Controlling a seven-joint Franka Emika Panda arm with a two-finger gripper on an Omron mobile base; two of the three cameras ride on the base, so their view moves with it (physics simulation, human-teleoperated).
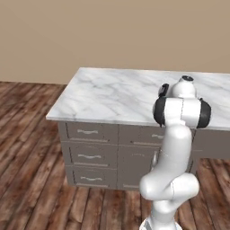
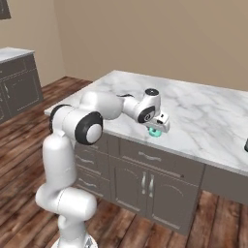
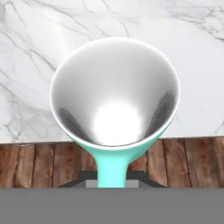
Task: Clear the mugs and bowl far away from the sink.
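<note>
On the marble counter [image 2: 203, 116], near its front edge, the turquoise mug [image 3: 114, 94] sits under the gripper [image 2: 156, 127], seemingly held by its handle though the fingers' spread is hidden; it looks light, rigid, glossy and slippery.

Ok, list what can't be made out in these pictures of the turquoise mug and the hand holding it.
- Jaws: in the hand view the grey band along the bottom cuts them off, so their grip cannot be judged; in the right base view the gripper is too small to tell.
- Mug's lift: whether it rests on the marble counter or hangs above it cannot be told.
- Left base view: the arm's own upper links hide the mug.
- Dark thing: cut off by the right edge.
</note>
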